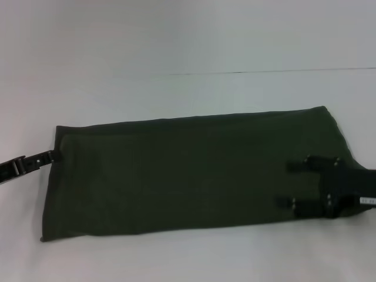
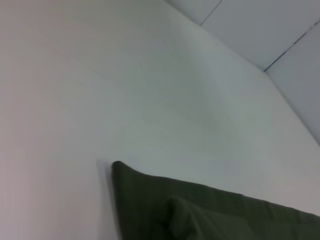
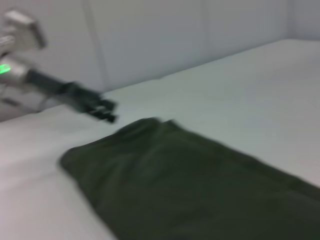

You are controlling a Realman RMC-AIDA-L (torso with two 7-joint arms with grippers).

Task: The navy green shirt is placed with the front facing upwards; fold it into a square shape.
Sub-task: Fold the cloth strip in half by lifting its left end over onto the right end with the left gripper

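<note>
The navy green shirt (image 1: 188,170) lies folded into a long flat band across the white table, plain green side up, with no lettering or collar showing. My right gripper (image 1: 291,184) is open over the shirt's right end, its two black fingers (image 1: 298,166) spread wide and pointing left. My left gripper (image 1: 49,157) reaches in low from the left and meets the shirt's left edge near its far corner. The right wrist view shows the left gripper (image 3: 106,113) just beyond the shirt (image 3: 200,190). The left wrist view shows the shirt's corner (image 2: 150,195) slightly rumpled.
The white table (image 1: 176,258) extends around the shirt on all sides. A thin dark seam (image 1: 264,71) runs along its far edge, with a pale wall behind. The left arm (image 3: 30,75) with a green light shows in the right wrist view.
</note>
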